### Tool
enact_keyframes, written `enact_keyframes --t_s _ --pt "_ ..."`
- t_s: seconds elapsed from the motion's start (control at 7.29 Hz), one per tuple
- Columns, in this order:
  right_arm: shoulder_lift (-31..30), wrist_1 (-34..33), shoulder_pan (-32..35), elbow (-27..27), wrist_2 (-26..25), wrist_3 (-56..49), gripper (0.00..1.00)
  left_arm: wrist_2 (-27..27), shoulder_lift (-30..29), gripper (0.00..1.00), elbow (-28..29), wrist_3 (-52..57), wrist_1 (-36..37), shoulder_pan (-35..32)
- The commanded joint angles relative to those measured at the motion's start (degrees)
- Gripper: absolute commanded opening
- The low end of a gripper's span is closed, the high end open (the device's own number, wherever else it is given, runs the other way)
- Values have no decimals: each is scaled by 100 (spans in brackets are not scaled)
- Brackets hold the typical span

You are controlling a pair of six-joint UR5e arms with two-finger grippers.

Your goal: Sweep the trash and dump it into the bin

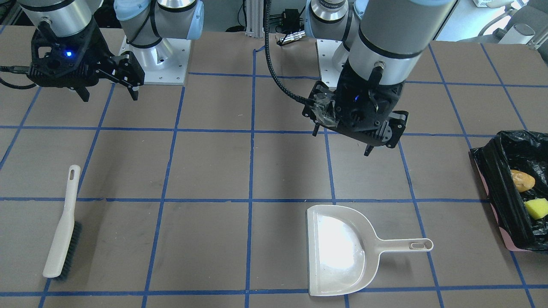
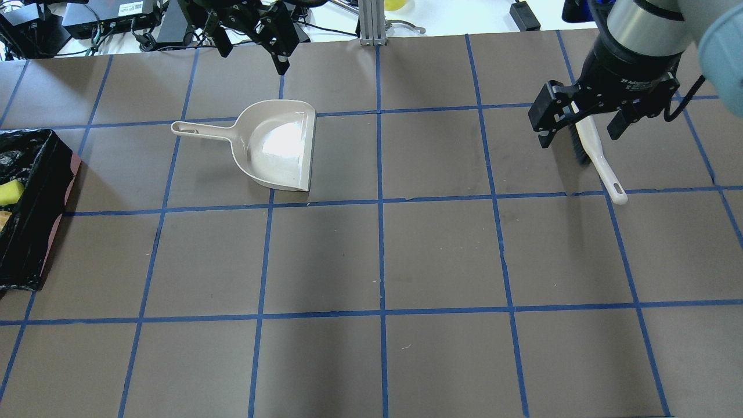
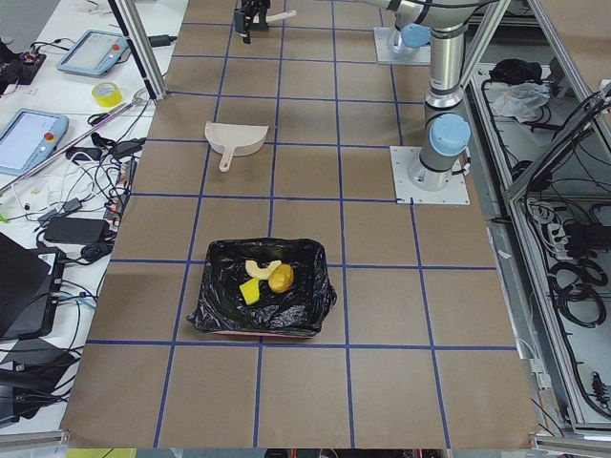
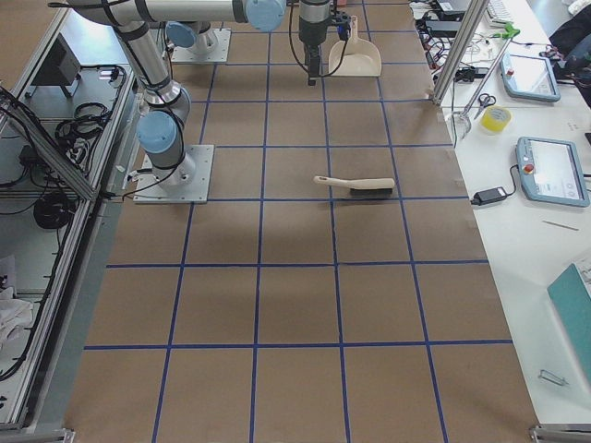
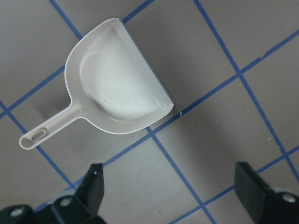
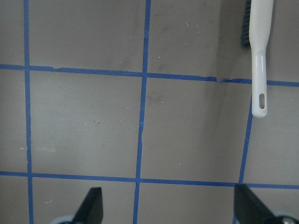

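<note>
The pink bin with its black bag [image 3: 307,303] stands at the table's end on my left; it also shows in the front view [image 1: 492,184] and the overhead view [image 2: 35,232]. In it lie the tan croissant [image 3: 262,270], the yellow wedge [image 3: 250,291] and the golden-brown lump [image 3: 281,279]. My left gripper [image 2: 253,58] is open and empty, hovering above the table near the beige dustpan [image 2: 278,145]; the left wrist view [image 5: 170,186] looks down on the empty pan [image 5: 117,93]. My right gripper [image 2: 577,136] is open and empty, above the brush [image 2: 598,159].
The white hand brush [image 1: 64,226] lies flat on the brown, blue-taped table, its handle visible in the right wrist view [image 6: 259,60]. The dustpan [image 1: 342,252] lies flat with its handle toward the bin. Cables and devices lie beyond the table's far edge [image 2: 116,17].
</note>
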Motion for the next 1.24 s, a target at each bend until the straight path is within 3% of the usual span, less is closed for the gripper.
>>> enact_keyframes --t_s 0.0,0.27,0.55,1.1 --pt "0 3 2 0 -6 9 100 -2 661 100 -831 -1085 -12 -64" --pt "0 -6 2 0 -6 9 100 -2 1461 100 -1859 -1114 188 -46" --pt "0 3 2 0 -15 1 100 16 1867 100 -2914 -1026 1774 -2" --pt "-9 -6 -33 70 -76 -8 100 -45 2036 100 -3068 -773 1632 51"
